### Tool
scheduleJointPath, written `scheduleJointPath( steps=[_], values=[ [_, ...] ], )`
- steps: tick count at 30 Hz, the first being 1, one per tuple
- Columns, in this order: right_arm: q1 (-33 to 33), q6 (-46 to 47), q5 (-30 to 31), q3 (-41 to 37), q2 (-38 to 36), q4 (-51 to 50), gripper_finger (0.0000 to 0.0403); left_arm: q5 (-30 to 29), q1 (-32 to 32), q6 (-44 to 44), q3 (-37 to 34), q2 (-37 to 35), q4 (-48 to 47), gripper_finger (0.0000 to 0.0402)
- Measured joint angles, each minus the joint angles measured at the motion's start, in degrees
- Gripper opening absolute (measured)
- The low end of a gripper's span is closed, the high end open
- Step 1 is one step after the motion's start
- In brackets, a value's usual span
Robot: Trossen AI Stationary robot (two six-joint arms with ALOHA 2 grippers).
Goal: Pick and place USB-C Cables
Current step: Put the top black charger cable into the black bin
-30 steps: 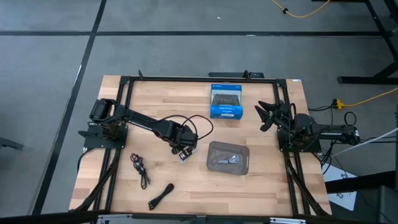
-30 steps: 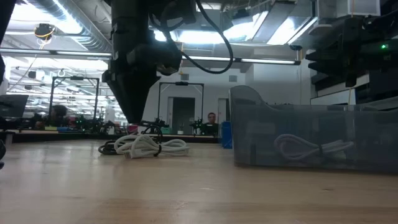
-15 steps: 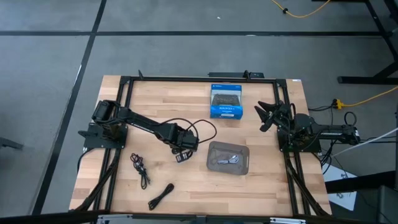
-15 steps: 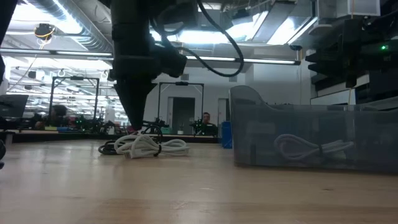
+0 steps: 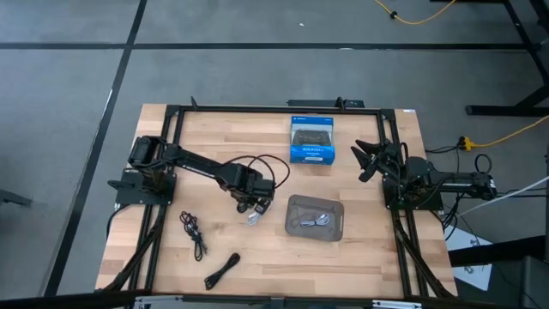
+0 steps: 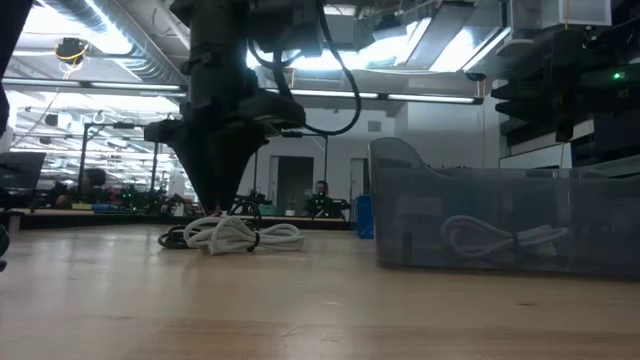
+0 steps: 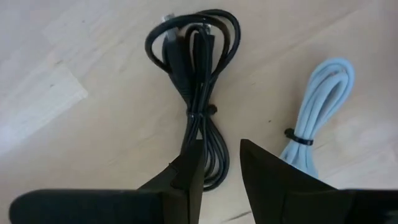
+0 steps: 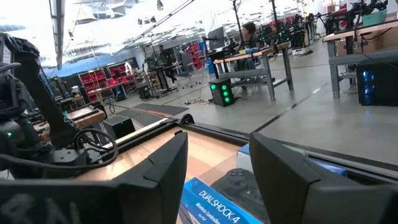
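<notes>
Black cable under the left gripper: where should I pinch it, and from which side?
Grip the black cable at its tied waist, where the strands are cinched narrow. It lies flat, beside the white cable, so bring the left gripper straight down from above, open fingers astride the bundle.

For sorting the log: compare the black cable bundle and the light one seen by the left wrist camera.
The black cable bundle is dark; the light cable bundle is pale blue-grey. The black one lies partly between the left gripper fingers; the light one lies beside them, outside. The black loop is wider. Both are tied at mid-length and rest on the wooden table.
</notes>
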Motion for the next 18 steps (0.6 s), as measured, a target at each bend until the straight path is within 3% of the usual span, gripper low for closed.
scheduleJointPath(
  steps=[5, 13, 18],
  values=[
    [0.0, -0.07, 0.01, 0.0, 0.0, 0.02, 0.0177, -0.58, -0.01, 2.12, 0.0, 0.0, 0.0, 0.0096],
    [0.02, -0.31, 0.02, -0.01, 0.0, 0.02, 0.0177, -3.11, -1.78, 28.18, 0.0, 0.0, 0.0, 0.0096],
    [0.0, -0.37, 0.02, 0.0, 0.0, 0.02, 0.0177, -3.38, -2.23, 29.96, -0.36, 0.0, 0.31, 0.0096]
  ],
)
